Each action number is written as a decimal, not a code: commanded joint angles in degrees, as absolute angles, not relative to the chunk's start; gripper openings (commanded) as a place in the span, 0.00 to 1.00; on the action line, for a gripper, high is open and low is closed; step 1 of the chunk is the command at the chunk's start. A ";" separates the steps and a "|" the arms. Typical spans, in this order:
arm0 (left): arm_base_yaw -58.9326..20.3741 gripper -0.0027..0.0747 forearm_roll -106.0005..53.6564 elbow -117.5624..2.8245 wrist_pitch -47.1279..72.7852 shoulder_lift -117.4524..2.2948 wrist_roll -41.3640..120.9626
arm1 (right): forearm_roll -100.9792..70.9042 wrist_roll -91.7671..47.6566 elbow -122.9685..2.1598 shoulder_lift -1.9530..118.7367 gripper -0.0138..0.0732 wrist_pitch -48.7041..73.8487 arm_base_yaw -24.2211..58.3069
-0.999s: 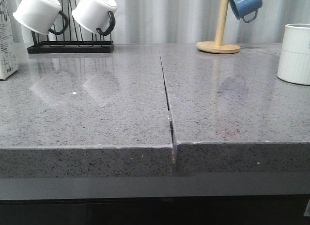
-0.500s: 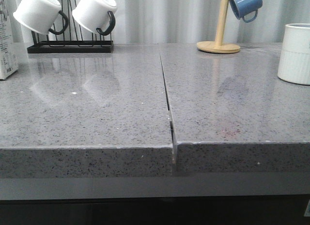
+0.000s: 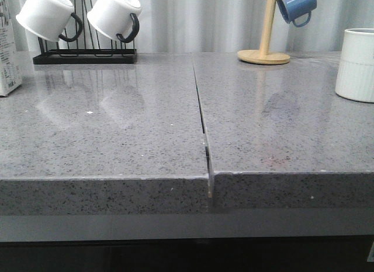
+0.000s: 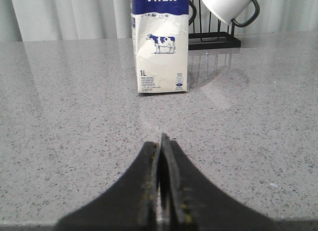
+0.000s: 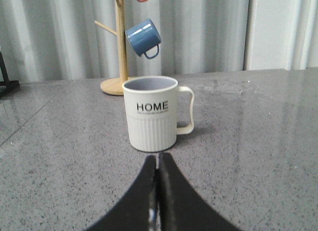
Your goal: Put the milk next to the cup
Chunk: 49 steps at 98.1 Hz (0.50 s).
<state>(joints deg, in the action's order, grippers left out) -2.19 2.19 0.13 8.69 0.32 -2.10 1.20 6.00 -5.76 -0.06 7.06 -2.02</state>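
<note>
one milk point(image 4: 160, 44) carton, one cup point(image 5: 151, 113), two white mugs with black handles point(image 3: 79, 16) on a black rack point(image 3: 85, 57), one blue mug point(image 3: 296, 6) on a wooden mug tree point(image 3: 265, 37). front view: milk at far left edge of frame, cup at far right edge, both cropped, well apart across the grey counter point(image 3: 140, 126). left wrist view: milk upright, long axis vertical, cow face toward the camera, centred in upper frame, well apart from the left fingers point(image 4: 164, 141), which are pressed together, holding nothing. right wrist view: cup upright, "home" text facing camera, handle to frame right, near and straight ahead of the right fingers point(image 5: 158, 161), also together and empty.
</note>
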 commanded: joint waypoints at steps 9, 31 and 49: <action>-2.10 0.01 1.83 2.41 3.74 2.16 -2.68 | 1.35 5.88 -11.55 6.21 0.08 4.15 -2.27; -2.10 0.01 1.83 2.41 3.74 2.16 -2.68 | 1.35 5.88 -13.37 16.08 0.08 1.33 -2.27; -2.10 0.01 1.83 2.41 3.74 2.16 -2.68 | 1.35 5.88 -13.98 22.89 0.10 -1.11 -2.27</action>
